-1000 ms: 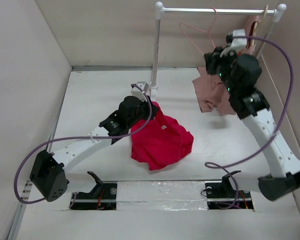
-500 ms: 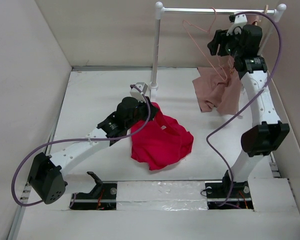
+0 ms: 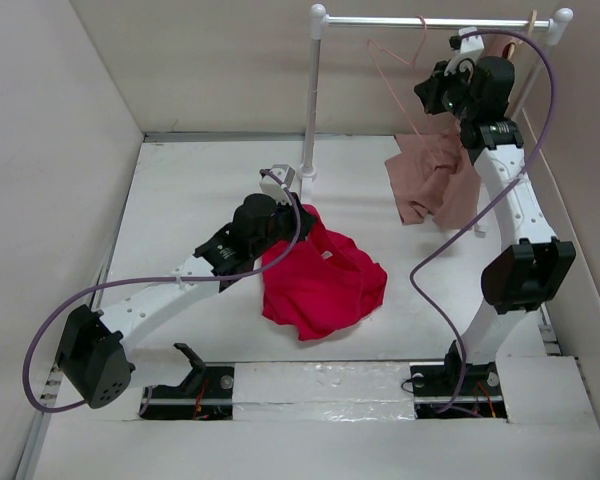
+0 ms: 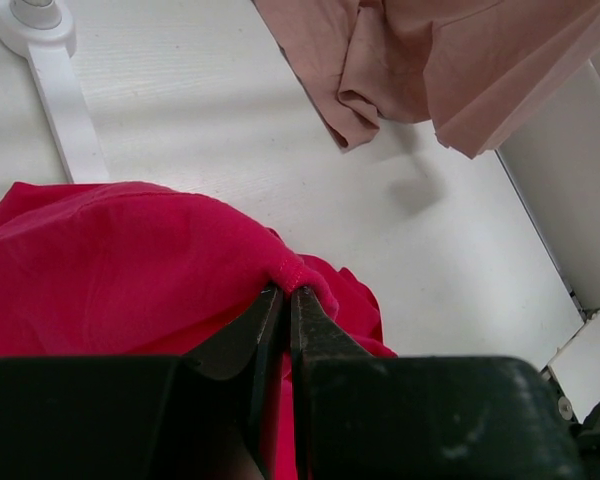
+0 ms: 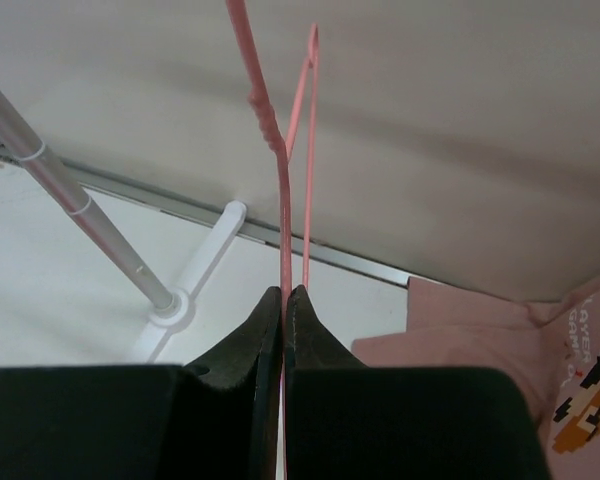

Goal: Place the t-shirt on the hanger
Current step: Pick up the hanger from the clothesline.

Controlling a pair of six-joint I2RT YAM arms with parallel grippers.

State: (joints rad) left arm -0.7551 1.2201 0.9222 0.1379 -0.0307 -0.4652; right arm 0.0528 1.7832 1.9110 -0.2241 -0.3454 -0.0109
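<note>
So the left gripper (image 4: 285,292) is clamped on a fold of the red t-shirt (image 3: 325,285), which sits in a crumpled heap mid-table (image 3: 200,190), right by the rack's foot (image 4: 65,95). The right gripper (image 5: 283,292) is up high, pinched tight on the pink wire hanger (image 5: 283,220) dangling off the rail (image 3: 380,20). A tan shirt (image 3: 435,185) hangs just beside it.

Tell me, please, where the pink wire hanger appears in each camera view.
Top external: the hanger, upper right, hanging from the rail.
Left wrist: not in view.
Right wrist: centre, its wire pinched by the right gripper.
Shared landmark: the rack's white foot, in all three.
</note>
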